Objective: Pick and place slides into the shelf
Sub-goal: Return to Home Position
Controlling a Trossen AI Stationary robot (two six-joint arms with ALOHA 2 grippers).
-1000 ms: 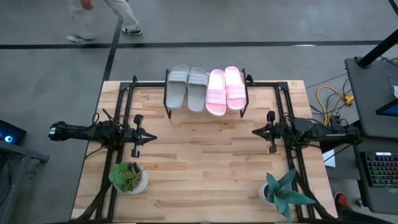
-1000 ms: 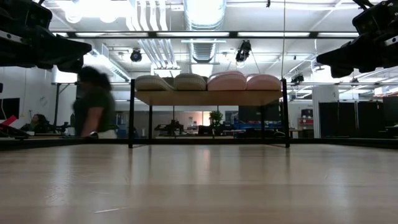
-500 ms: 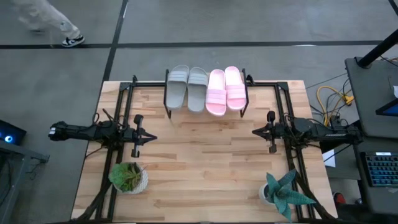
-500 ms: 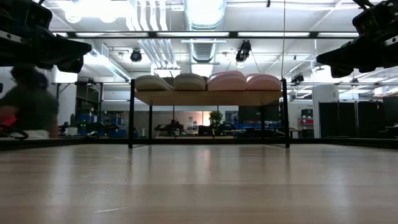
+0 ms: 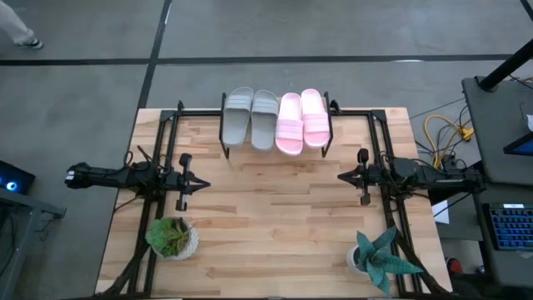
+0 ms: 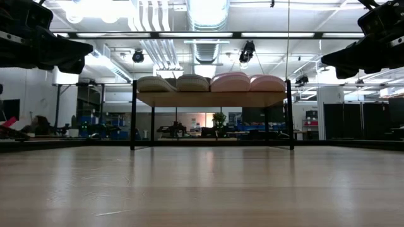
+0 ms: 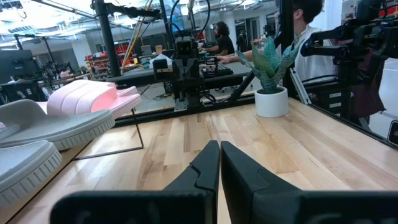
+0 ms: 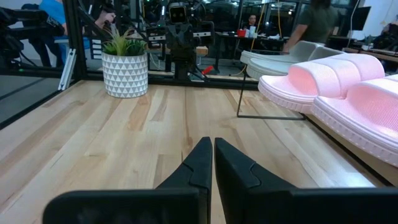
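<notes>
On the tabletop, 4 slides line the shelf; left gripper and right gripper are closed, empty.

Four slides atop the shelf

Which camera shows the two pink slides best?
The high view: both pink slides show whole, side by side on the shelf. The low view shows only their ends; the left wrist view a part behind the grey slides; the right wrist view crops them.
</notes>
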